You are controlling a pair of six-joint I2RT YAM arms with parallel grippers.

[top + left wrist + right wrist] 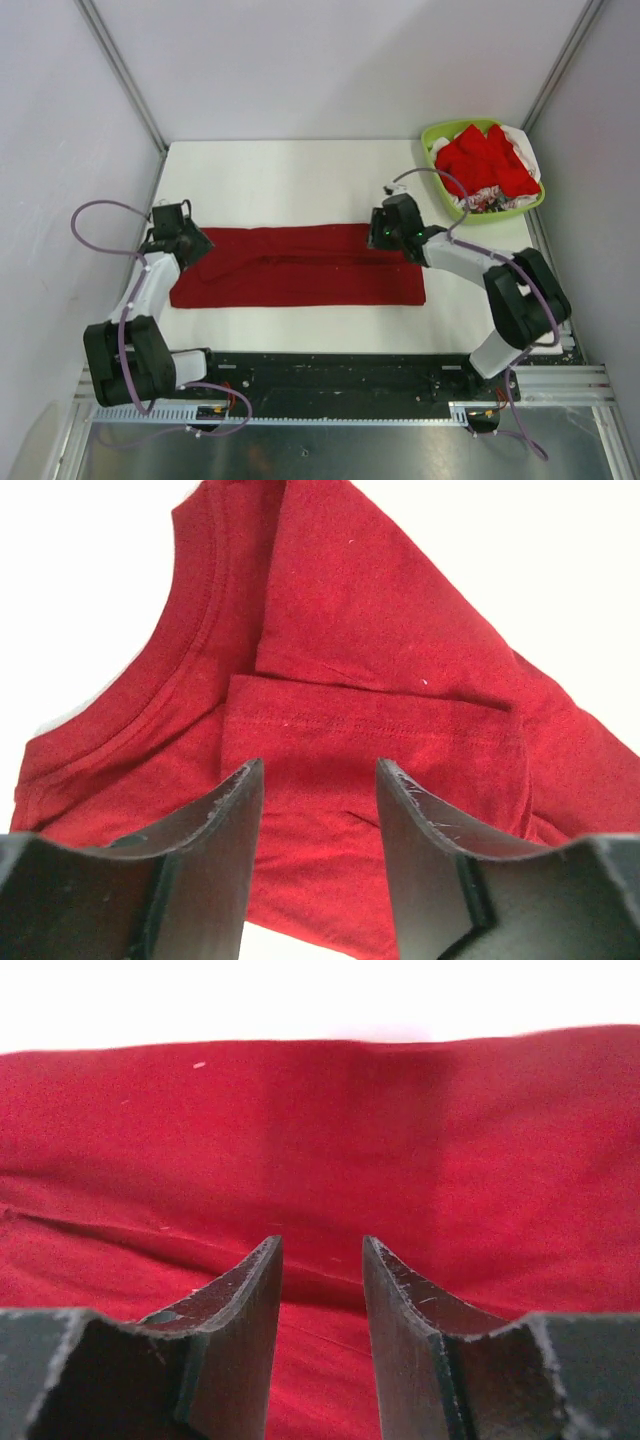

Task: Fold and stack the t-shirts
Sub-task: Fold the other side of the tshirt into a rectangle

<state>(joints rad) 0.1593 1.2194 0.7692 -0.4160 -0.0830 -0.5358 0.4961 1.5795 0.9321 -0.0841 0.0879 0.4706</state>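
While the top view takes in the whole white table (300, 170), only there does the lime-green basket (432, 135) show, in the far right corner, holding bright red shirts (485, 160) with white fabric (522, 140) beside them. The dark crimson t-shirt (300, 268) lies flat across the middle of the table, folded into a long band from left to right.

From the left wrist, details appear that the top view does not give: the ribbed neckline (190, 650) curving along the left and a sleeve (370, 730) with a stitched hem folded onto the body. The right wrist sees only plain crimson cloth (330, 1130) with a soft crease running across it.

The left arm rises from its base, bends at the elbow and reaches forward, its left gripper (195, 243) over the shirt's left end. The right arm stretches leftward from its base, its right gripper (388, 232) at the shirt's far right edge.

In the wrist views, the left gripper (318, 770) and right gripper (322, 1245) each have their fingers parted, with no cloth pinched between them.
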